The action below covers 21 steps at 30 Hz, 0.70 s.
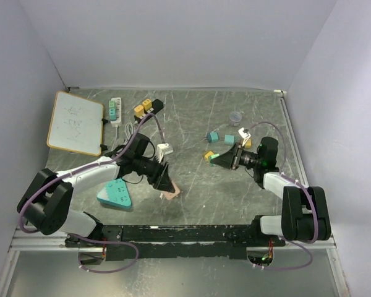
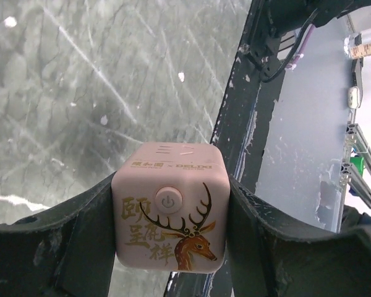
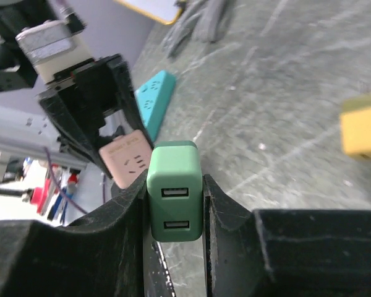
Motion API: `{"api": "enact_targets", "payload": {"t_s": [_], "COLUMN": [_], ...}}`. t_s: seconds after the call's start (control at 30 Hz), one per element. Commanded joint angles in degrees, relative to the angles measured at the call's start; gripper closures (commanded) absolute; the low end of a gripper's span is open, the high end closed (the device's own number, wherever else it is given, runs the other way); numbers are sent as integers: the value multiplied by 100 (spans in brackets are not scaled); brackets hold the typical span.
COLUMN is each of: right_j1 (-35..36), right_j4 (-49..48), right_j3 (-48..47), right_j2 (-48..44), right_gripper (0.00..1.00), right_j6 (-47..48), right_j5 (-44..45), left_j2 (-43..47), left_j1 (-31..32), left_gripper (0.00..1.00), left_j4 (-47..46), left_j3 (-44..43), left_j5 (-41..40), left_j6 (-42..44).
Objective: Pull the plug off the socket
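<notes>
Left wrist: I log my left gripper (image 2: 170,247) clamped on pink socket cube (image 2: 173,170), lettered DELIXI, with deer and Chinese characters. My right gripper (image 3: 175,216) clamps green plug (image 3: 173,164), near the cube, not touching it.

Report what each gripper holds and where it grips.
Left gripper clamps the pink cube socket by its two opposite side faces. Right gripper clamps the green USB plug by its two sides, ports facing the wrist camera.
</notes>
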State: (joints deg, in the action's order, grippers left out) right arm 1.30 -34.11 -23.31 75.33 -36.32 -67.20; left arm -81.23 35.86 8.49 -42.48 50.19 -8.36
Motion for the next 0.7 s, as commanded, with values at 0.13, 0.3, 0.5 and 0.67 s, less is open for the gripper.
{"api": "enact_targets", "payload": {"t_s": [0.13,0.3,0.5,0.67], "right_j1": [-1605,-2398,-2503,-2496], "right_j4": [2040,2748,2732,2525], "right_j3": [-119,-212,-477,-452], "right_j2": [-207,191,995,1264], "right_gripper": [100,100,93,82], "right_j6": [474,804,965,930], "right_j5": [1238,1752,2122,2202], "left_j2": [193,479,1078,1367], "left_j1": [-923,-993,-994,-993], "left_gripper": [93,93,82,46], "left_j4": [888,1145,1037,1091], "left_j3": [-15,261,752,897], "left_j5": [-1042,-3239,-4813,-5283], "left_j6": [-331,-1075,-2205,-2432]}}
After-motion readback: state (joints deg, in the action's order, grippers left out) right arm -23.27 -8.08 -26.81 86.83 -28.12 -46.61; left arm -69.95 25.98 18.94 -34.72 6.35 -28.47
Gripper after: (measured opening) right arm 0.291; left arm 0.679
